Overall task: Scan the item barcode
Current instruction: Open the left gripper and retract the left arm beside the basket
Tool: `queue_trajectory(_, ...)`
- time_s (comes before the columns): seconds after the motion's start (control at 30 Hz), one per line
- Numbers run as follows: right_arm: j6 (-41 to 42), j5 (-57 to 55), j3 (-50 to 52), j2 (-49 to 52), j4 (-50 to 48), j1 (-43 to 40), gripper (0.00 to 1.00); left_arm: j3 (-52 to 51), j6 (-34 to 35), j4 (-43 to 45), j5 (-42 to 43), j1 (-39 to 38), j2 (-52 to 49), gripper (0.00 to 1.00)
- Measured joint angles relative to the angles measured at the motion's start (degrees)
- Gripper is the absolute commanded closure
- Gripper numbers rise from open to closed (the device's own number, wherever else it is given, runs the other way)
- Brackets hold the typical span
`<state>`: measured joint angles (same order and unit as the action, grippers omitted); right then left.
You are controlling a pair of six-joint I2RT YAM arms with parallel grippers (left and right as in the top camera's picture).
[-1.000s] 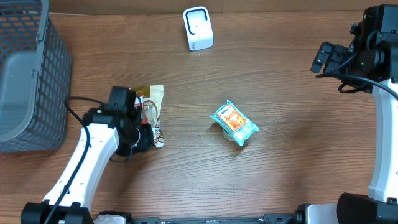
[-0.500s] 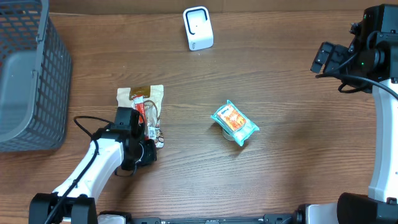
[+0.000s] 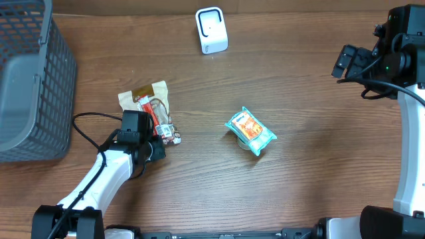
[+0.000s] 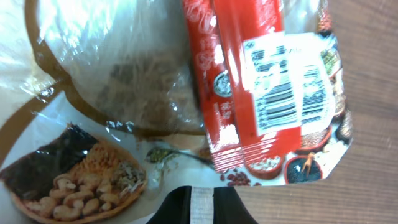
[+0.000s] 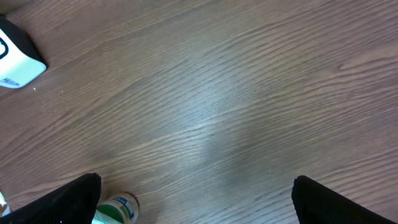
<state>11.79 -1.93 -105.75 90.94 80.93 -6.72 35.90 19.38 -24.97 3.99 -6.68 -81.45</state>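
Now the left tool (image 4: 193, 198) is shut empty against the bag (image 3: 143, 99), barcode (image 4: 287, 93) up, on the counter (image 3: 299, 186) well left of the scanner (image 3: 211, 30). Pickup seems under way; next, grip and lift it and face the barcode to the scanner. Right tool (image 5: 196, 183) gapes wide, idle.

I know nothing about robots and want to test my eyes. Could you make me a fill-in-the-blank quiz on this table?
1. The left tool is ____ against the edge of the clear snack bag.
2. The right tool hangs over bare wood with its jaws ____.
3. The barcode on that bag sits against a ____ strip.
4. The scanner at the table's far edge is coloured ____.

Missing words: shut; open; red; white.
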Motion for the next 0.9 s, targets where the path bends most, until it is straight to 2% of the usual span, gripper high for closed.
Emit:
queue_trajectory(0.1, -0.02, 0.00, 0.00, 0.00, 0.07, 0.00, 0.00, 0.00, 0.02, 3.17, -1.73, 0.00, -0.20, 0.96)
queue_trajectory(0.4, 0.00, 0.00, 0.00, 0.00, 0.04, 0.00, 0.00, 0.00, 0.02, 3.37, -11.50, 0.00, -0.22, 0.96)
queue_trajectory(0.53, -0.04, 0.00, 0.00, 0.00, 0.04, 0.00, 0.00, 0.00, 0.00, 3.67, -13.29, 0.00, -0.22, 0.96)
queue_trajectory(0.63, -0.02, -0.02, 0.00, 0.00, 0.07, 0.00, 0.00, 0.70, 0.02, -1.46, -13.33, 0.00, -0.20, 0.96)
queue_trajectory(0.67, -0.02, -0.02, 0.00, 0.00, 0.04, 0.00, 0.00, 2.40, 0.00, -6.64, -13.33, 0.00, -0.20, 0.95)
queue_trajectory(0.77, -0.02, 0.00, 0.00, 0.00, 0.09, 0.00, 0.00, 9.42, -0.33, -15.34, -13.75, 0.00, 0.74, 0.74)
queue_trajectory(0.83, 0.00, 0.00, 0.00, 0.00, 0.07, 0.00, 0.00, 15.85, -0.70, -18.69, -14.03, 0.00, 1.99, 0.70)
queue_trajectory(0.9, -0.02, 0.00, 0.00, 0.00, 0.04, 0.00, 0.00, 23.43, -1.11, -22.29, -14.82, 0.11, 2.62, 0.57)
